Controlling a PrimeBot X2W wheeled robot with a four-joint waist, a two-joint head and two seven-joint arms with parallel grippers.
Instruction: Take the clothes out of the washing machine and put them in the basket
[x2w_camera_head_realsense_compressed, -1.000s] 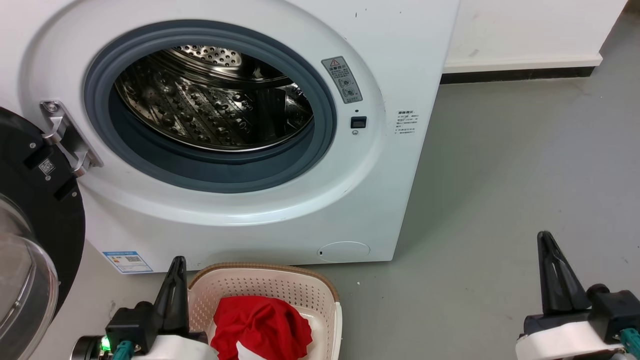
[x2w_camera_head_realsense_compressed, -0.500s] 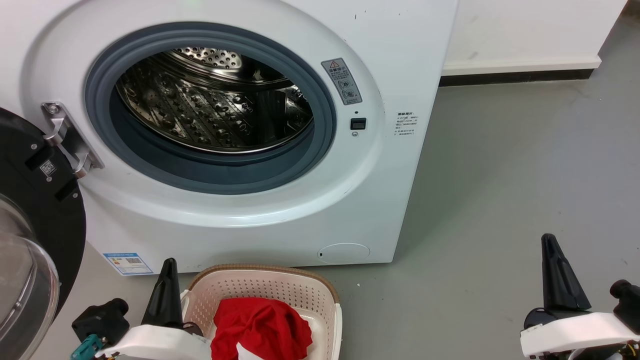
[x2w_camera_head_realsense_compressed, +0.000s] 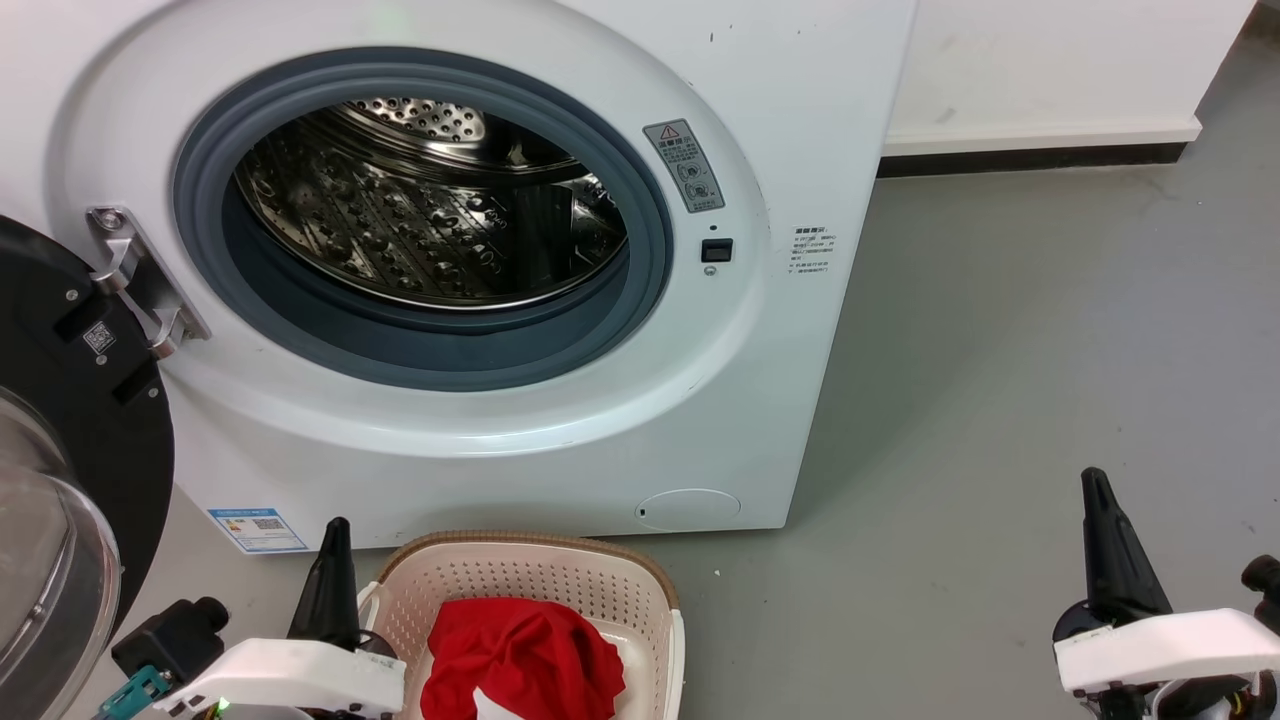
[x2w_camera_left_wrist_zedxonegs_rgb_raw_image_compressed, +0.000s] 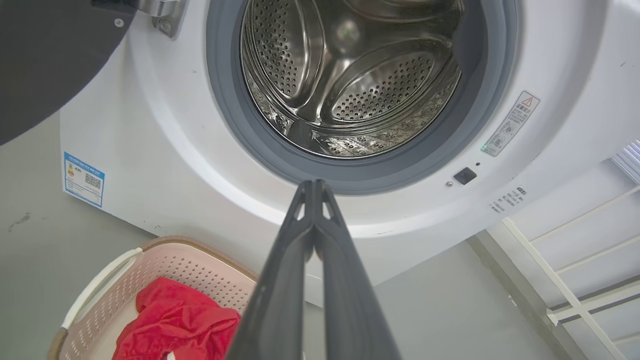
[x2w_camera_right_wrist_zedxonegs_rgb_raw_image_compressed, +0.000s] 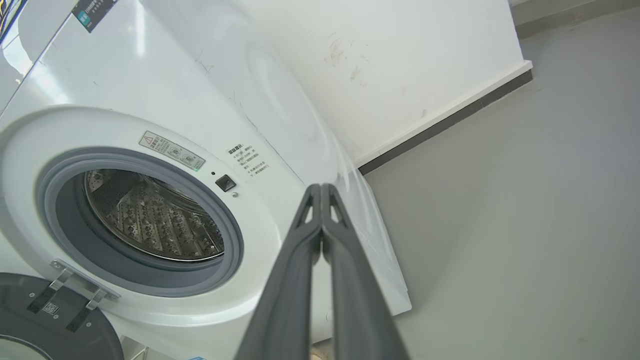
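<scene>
head: washing machine (x2w_camera_head_realsense_compressed: 800, 330) seen from above, near | wrists: aimed up from low, left frontal, right oblique | shared: drum (x2w_camera_head_realsense_compressed: 420, 220)

A laundry room, by its washing machine (x2w_camera_head_realsense_compressed: 470, 430).

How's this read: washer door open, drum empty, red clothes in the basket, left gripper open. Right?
Wrong on one point: the left gripper is shut, its fingers pressed together in the left wrist view. The rest stands.
</scene>
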